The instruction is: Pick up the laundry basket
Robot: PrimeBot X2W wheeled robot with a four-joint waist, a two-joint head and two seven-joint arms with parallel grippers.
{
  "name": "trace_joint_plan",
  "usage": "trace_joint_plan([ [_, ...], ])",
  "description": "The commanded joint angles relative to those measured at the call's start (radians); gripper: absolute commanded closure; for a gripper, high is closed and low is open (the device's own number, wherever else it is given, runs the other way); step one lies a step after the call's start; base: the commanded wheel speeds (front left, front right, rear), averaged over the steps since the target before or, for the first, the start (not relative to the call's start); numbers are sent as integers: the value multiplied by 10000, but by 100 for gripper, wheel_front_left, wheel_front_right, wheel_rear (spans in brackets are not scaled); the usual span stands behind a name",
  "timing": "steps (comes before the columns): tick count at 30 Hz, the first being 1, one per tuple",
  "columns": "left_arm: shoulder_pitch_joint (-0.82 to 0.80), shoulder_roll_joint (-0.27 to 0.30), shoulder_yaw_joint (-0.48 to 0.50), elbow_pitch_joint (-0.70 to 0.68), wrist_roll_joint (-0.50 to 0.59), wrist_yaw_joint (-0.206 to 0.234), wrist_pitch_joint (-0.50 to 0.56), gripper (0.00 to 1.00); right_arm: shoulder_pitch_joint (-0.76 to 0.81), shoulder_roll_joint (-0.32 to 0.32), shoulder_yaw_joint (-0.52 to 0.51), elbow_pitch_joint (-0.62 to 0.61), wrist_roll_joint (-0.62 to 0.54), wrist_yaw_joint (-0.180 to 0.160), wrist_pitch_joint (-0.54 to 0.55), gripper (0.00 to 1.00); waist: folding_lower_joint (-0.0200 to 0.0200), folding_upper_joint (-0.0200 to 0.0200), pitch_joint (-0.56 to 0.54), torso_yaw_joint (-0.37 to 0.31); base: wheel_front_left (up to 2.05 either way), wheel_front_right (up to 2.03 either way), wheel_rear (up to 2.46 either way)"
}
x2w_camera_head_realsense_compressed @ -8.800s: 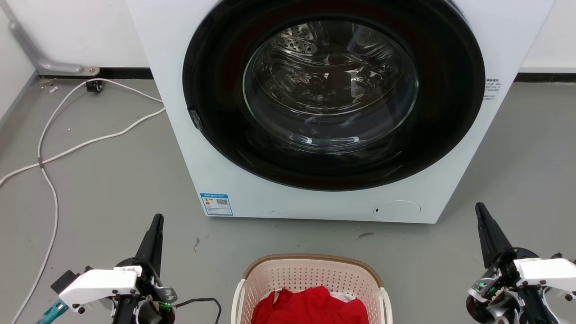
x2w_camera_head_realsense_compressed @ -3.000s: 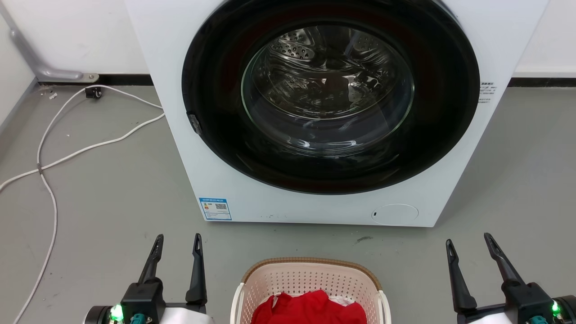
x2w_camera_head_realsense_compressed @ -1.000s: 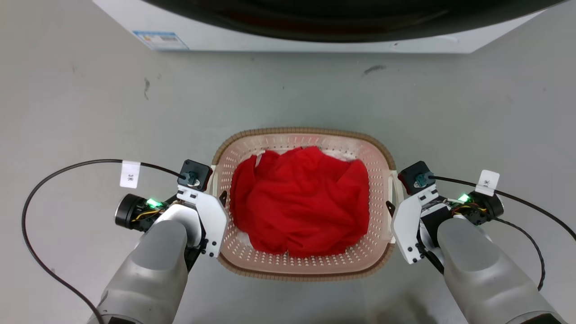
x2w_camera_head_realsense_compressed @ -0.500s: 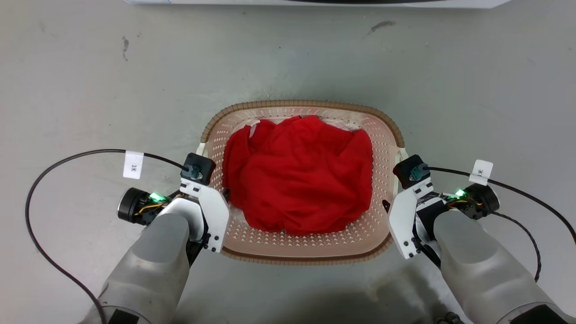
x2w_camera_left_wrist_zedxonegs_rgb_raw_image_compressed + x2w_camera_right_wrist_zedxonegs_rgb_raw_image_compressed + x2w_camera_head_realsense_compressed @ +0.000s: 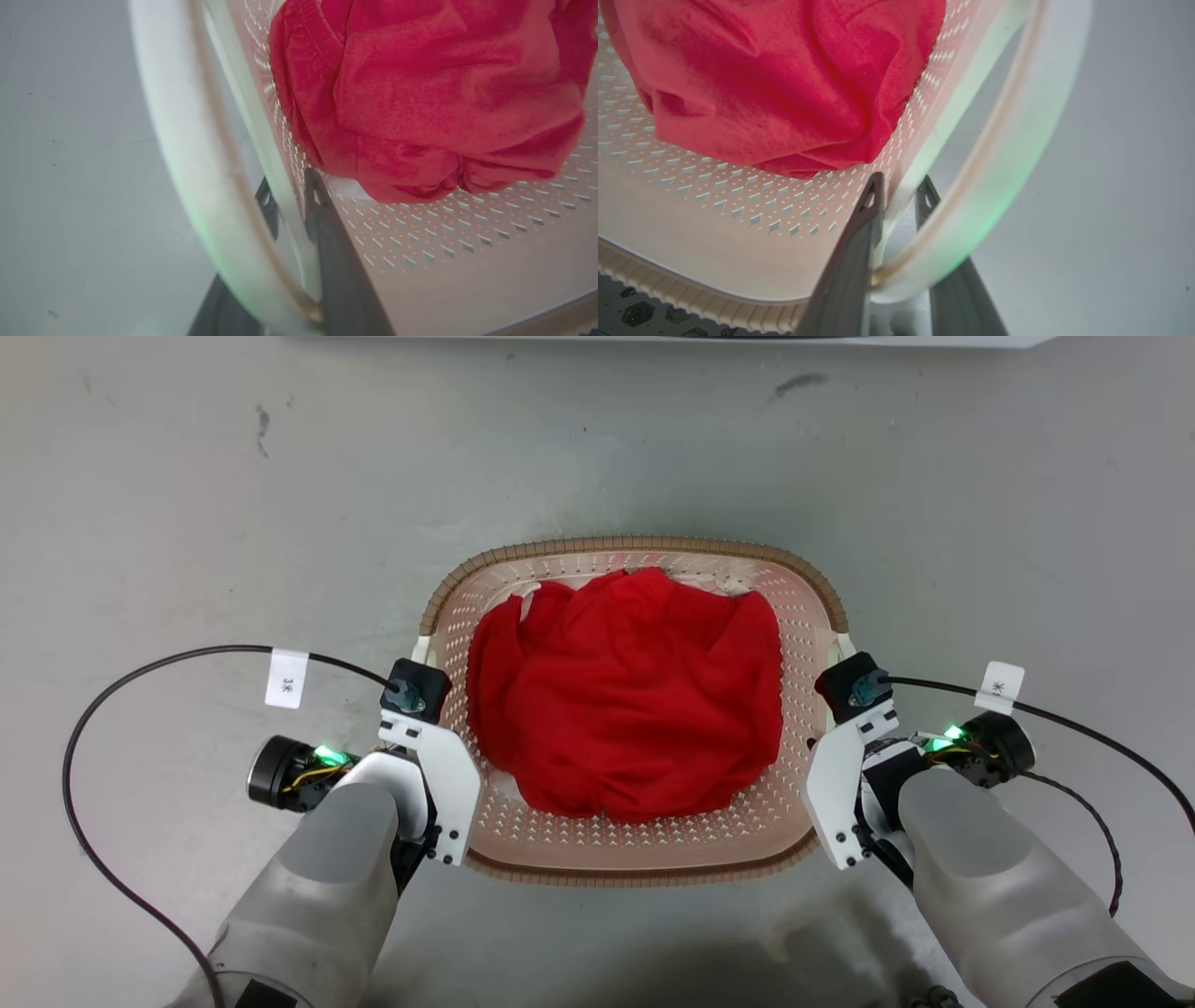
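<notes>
Grey floor (image 5: 187, 476); cream perforated brown-rimmed basket (image 5: 635, 842) holds red cloth (image 5: 625, 700); left fingers (image 5: 332, 242) clamp its 9 o'clock side, right fingers (image 5: 850, 261) its 3 o'clock side.

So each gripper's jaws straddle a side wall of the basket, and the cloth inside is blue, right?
Not quite: the cloth in the basket is red, not blue, as the head view shows. The left gripper and right gripper do each straddle a side wall.

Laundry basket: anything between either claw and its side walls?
Nothing visible. The left claw and right claw each straddle a side wall of the laundry basket, one finger inside, one in the gap behind that side's white handle. The red cloth sits inboard of the inner fingers, not in either grip.
</notes>
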Motion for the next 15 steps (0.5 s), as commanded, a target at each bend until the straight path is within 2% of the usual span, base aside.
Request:
trace_joint_plan([
  [1, 54, -9, -113, -21, -50, -16, 35, 100, 28, -4, 111, 6, -18, -10, -39, 100, 0, 0, -143, 43, 0, 0, 0],
  [6, 413, -85, -412, -18, -470, -23, 145, 100, 234, -4, 372, 48, 153, -10, 32, 100, 0, 0, -825, 113, 0, 0, 0],
  [15, 1207, -307, -1023, -178, -1417, -28, 830, 100, 853, 18, 977, 72, 733, -9, 415, 100, 0, 0, -2669, 255, 0, 0, 0],
])
